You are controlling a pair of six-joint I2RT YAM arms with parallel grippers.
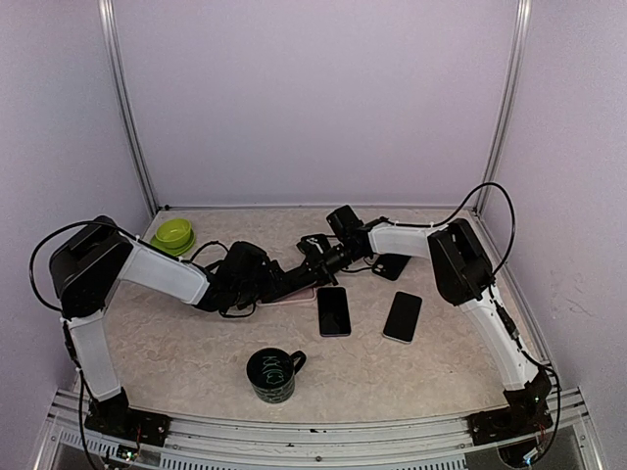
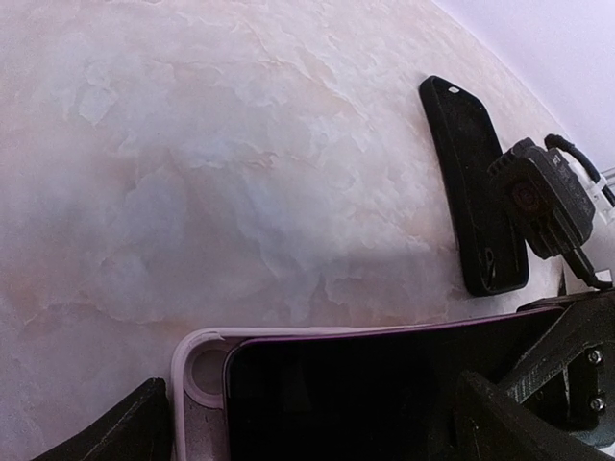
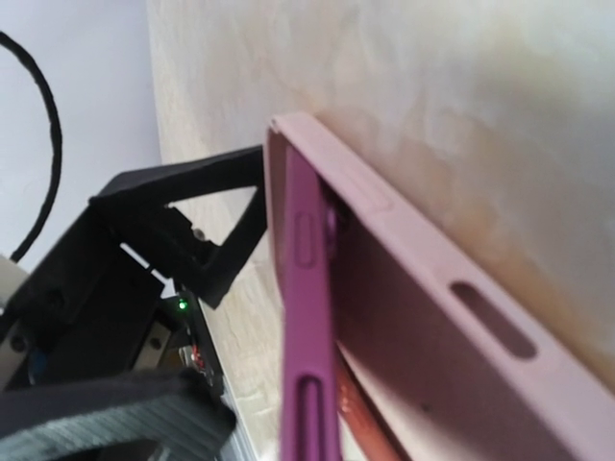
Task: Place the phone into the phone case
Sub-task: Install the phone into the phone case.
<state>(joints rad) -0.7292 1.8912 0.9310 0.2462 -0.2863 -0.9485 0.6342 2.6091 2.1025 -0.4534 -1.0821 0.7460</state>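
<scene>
Insertion is partly done, judging by both wrist views. The purple phone [image 3: 306, 317] sits tilted in the pale pink case [image 3: 452, 288]. One long edge rides above the case wall with a gap showing between them, so it is not yet pressed home. From the left wrist camera the dark screen covers most of the case, but the corner with the camera cut-out is uncovered.

Both lie on the table [image 1: 196, 333] about midway between its left and right edges, somewhat nearer the far edge, where the two arms meet. The left gripper [image 1: 292, 281] has its fingers [image 2: 125, 427] apart, one beside the end of the case and the other over the phone's screen. Whether they press on it I cannot tell. The right gripper [image 1: 318, 257] is close over the same spot, but I cannot tell if its fingers are apart or together.

What is left, I judge, is to slide the phone square with the case and push the raised edge down until the rim closes around it on all sides.
</scene>
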